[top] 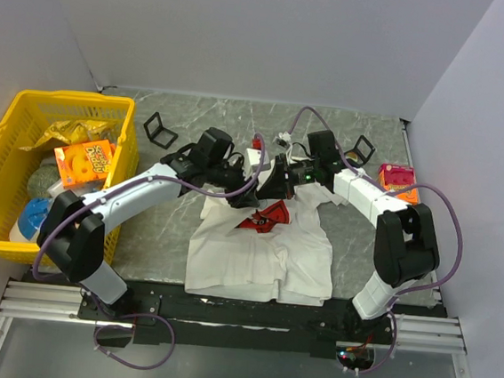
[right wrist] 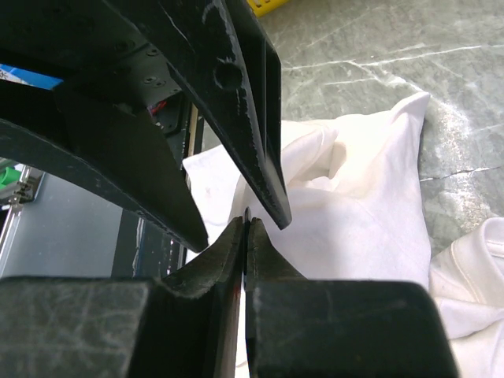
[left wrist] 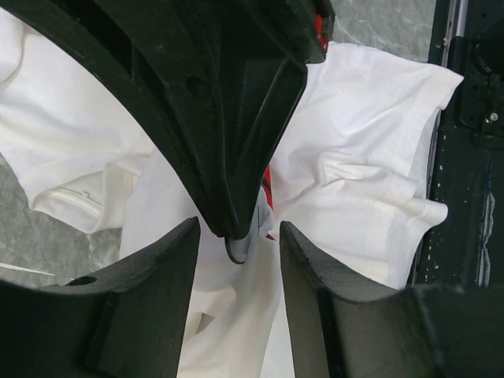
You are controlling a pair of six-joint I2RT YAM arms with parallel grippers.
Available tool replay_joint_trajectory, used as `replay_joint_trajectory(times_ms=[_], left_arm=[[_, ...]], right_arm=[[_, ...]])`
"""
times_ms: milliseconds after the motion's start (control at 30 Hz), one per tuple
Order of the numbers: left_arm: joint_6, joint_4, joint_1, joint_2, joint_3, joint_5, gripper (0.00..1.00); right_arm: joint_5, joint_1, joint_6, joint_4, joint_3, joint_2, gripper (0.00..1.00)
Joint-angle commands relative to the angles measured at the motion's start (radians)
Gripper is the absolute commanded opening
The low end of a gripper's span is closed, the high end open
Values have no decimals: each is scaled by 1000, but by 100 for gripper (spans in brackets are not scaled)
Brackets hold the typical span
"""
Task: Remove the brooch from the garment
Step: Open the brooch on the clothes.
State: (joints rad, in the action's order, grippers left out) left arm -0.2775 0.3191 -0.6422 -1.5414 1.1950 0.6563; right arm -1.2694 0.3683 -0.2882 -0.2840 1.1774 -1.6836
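From above, both arms are seen bent inward, the left gripper [top: 248, 196] and right gripper [top: 272, 184] meeting over the red print of the garment [top: 263, 257]. The garment is spread on the table [top: 240, 125], with marble showing left, right and beyond.

In the left wrist view, its fingers [left wrist: 157, 276] are seen parted, the right tip between them.

In the right wrist view, the fingers [right wrist: 213, 260] are pressed together; anything pinched is hidden.
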Motion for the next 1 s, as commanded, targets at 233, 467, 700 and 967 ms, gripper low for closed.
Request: replay_joint_trajectory(times_ms=[233, 467, 700, 967], left_arm=[[-25, -14, -16, -42, 15, -47, 45], [-14, -35, -17, -40, 6, -55, 37], [14, -60, -17, -39, 3, -70, 25], [86, -110, -17, -36, -14, -60, 20]], right_arm=[[-21, 1, -5, -3, 41, 32, 0], [-21, 1, -8, -3, 41, 28, 0], [-21, 1, -6, 0, 39, 27, 0], [-19, 3, -11, -4, 39, 24, 0]])
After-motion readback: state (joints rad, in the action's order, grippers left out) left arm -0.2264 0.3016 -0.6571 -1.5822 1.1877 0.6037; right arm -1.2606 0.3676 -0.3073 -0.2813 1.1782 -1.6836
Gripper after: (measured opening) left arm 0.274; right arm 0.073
